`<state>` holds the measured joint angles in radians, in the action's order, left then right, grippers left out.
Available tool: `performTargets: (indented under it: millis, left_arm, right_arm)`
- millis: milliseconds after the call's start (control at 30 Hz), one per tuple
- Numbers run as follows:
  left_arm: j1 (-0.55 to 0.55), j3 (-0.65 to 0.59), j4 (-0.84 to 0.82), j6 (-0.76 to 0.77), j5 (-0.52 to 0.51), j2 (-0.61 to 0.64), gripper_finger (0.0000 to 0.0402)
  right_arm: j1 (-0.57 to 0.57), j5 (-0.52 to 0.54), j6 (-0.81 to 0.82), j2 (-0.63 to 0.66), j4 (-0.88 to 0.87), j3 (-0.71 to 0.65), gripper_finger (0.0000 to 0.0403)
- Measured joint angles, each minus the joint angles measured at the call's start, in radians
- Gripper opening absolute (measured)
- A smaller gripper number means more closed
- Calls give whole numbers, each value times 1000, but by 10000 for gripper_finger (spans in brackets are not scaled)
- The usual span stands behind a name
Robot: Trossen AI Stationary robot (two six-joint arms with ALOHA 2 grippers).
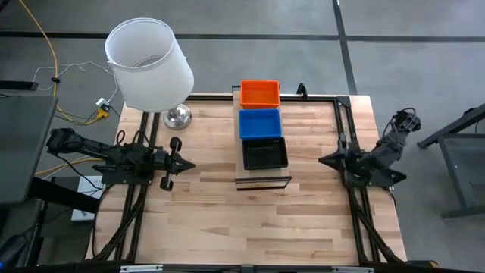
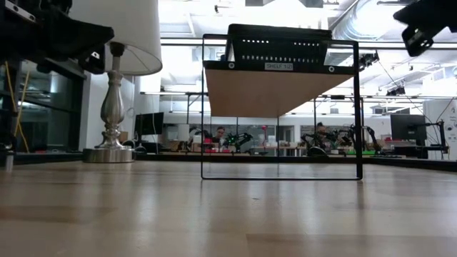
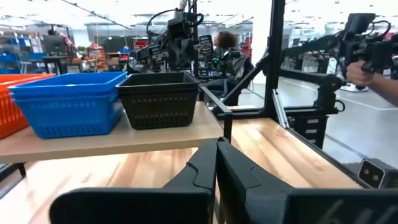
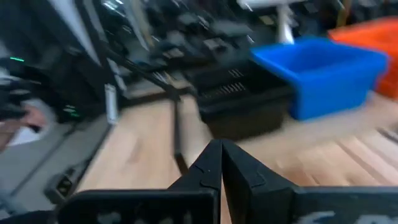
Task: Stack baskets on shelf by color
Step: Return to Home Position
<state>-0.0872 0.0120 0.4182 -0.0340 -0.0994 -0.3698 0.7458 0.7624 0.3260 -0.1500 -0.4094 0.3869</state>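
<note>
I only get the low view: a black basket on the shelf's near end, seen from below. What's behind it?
Observer: Behind the black baskets come the blue baskets, then the red baskets at the far end of the shelf, all in one row.
Operator: And where are the tools?
Observer: The left tool is shut, out to the shelf's left; the right tool is shut, out to its right. Neither touches it.

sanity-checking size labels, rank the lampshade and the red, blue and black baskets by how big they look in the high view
1. lampshade, clearly largest
2. black baskets and blue baskets, too alike to rank
3. red baskets, slightly smaller
</note>
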Motion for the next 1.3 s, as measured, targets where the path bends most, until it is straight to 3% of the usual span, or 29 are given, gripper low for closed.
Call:
performTargets:
  millis: [133,267,467,633,833,1300]
  left_arm:
    - [0,0,-3,37,0,0,0]
    - [0,0,-3,41,0,0,0]
    - [0,0,-3,41,0,0,0]
    - [0,0,-3,41,-1,0,0]
    - [0,0,-3,41,-1,0,0]
    - [0,0,-3,41,-1,0,3]
  right_arm:
    - [-48,-108,-175,90,148,-70,0]
    - [-112,-207,-251,130,211,-107,0]
    - [-238,-340,-264,132,247,-150,0]
    - [-387,-483,-298,132,383,-226,0]
    - [-560,-648,-231,125,374,-242,0]
    - [-664,-762,-281,112,437,-377,0]
